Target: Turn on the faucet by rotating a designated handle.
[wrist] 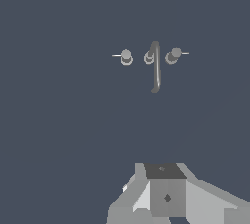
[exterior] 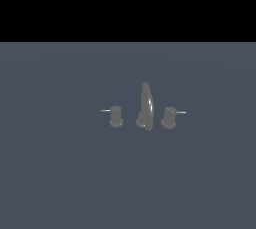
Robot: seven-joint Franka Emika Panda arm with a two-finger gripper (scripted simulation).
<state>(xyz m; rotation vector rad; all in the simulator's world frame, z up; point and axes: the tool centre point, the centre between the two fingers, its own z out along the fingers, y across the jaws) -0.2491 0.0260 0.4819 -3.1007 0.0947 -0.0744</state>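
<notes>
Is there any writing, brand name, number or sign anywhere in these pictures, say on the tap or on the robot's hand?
None: no text can be read in either view.
The faucet, its spout and both handles, is plain grey metal with no lettering.
The floor is a bare blue-grey surface.
The gripper body in the wrist view bears only a small dark diamond-shaped mark, not a letter or number.
</notes>
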